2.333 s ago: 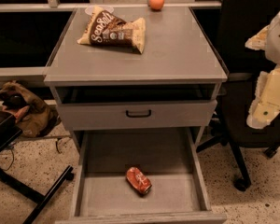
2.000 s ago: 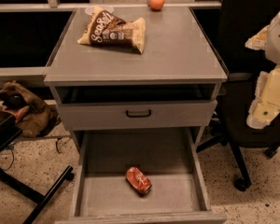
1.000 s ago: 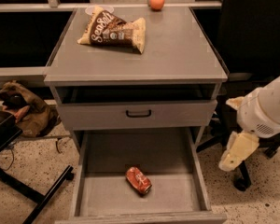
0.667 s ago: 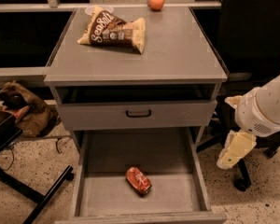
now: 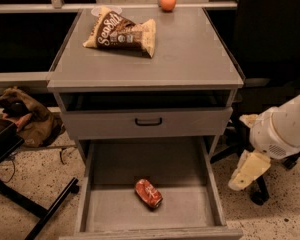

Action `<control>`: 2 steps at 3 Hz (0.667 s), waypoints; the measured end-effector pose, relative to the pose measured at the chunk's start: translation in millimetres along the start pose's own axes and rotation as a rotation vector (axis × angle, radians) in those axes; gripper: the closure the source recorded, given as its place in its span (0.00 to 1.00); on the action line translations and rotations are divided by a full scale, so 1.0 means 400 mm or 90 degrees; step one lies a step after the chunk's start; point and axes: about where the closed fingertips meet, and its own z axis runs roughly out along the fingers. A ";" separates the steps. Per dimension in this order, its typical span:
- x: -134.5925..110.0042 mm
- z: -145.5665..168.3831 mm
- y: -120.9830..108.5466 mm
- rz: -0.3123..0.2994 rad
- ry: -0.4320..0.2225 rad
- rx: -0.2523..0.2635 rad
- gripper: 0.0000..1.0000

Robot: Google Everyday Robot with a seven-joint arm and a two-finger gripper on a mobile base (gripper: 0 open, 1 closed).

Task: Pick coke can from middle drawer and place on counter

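The coke can (image 5: 148,193), red and dented, lies on its side on the floor of the open middle drawer (image 5: 190,209), near the front centre. The counter (image 5: 190,54) is the grey top of the cabinet above it. My gripper (image 5: 246,171) hangs from the white arm at the right, outside the drawer's right wall and apart from the can. It holds nothing that I can see.
A brown-and-cream snack bag (image 5: 121,33) and an orange fruit (image 5: 167,1) sit at the back of the counter. A drawer front with a black handle (image 5: 148,121) is above the open drawer. A black chair base (image 5: 260,196) stands right, black stand legs (image 5: 35,209) and a brown bundle (image 5: 25,116) left.
My arm has come down from the upper right to beside the drawer's right wall. The can, bag and fruit have not moved.
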 end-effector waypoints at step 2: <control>0.075 0.258 0.114 0.114 -0.040 -0.009 0.00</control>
